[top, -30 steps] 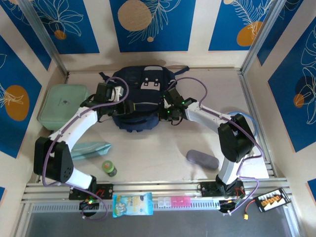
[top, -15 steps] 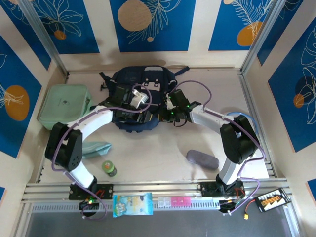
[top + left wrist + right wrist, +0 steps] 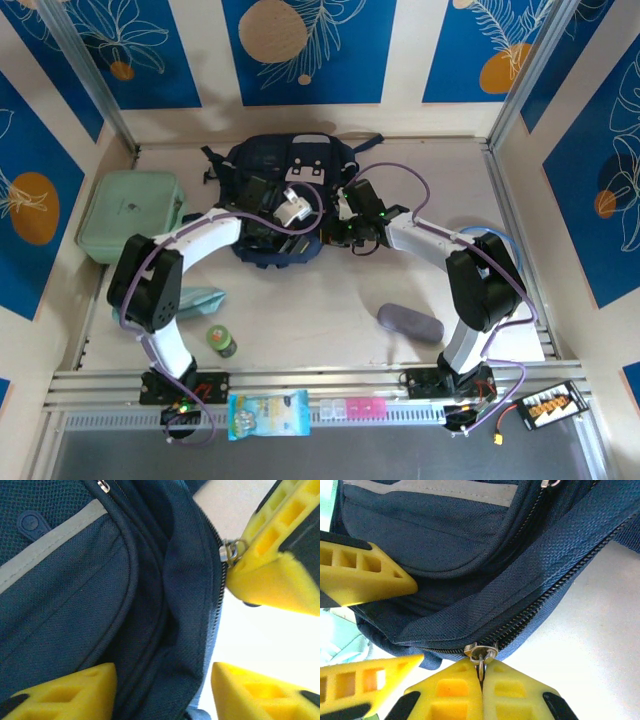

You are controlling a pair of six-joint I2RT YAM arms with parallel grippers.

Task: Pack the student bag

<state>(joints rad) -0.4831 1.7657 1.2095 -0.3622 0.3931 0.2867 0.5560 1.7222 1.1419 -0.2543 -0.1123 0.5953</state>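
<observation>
Along the bottom edge of the left wrist view, the left gripper (image 3: 164,675) holds its two yellow fingers (image 3: 75,690) apart, roughly half wide. The dark navy student bag (image 3: 75,595) fills the space ahead of them. A fold of its rim runs down between the fingers, but I cannot tell whether they press on it. A grey stripe (image 3: 45,547) crosses the bag's front pocket. At the upper right, the right gripper (image 3: 245,572) meets the zip line at a metal zip pull (image 3: 230,550).

In the right wrist view, the right gripper's fingers are pressed tight together on that zip pull, whose ring stands just above their tips. The zip's teeth run up and to the right from it. The left gripper's two fingers come in from the left, one above the other and apart, with the bag's lower edge between them.

From the top external camera, the bag lies at the far middle of the table (image 3: 300,300), front up, with its white patch (image 3: 300,170) facing the camera. Both arms reach in to its near edge, the left from the left and the right from the right. A mint green case (image 3: 125,215) lies just beside the bag on the left. Nearer the arms lie a pale teal pouch (image 3: 195,298), a small green jar (image 3: 221,341) and a grey case (image 3: 408,323), all well apart from the bag.
</observation>
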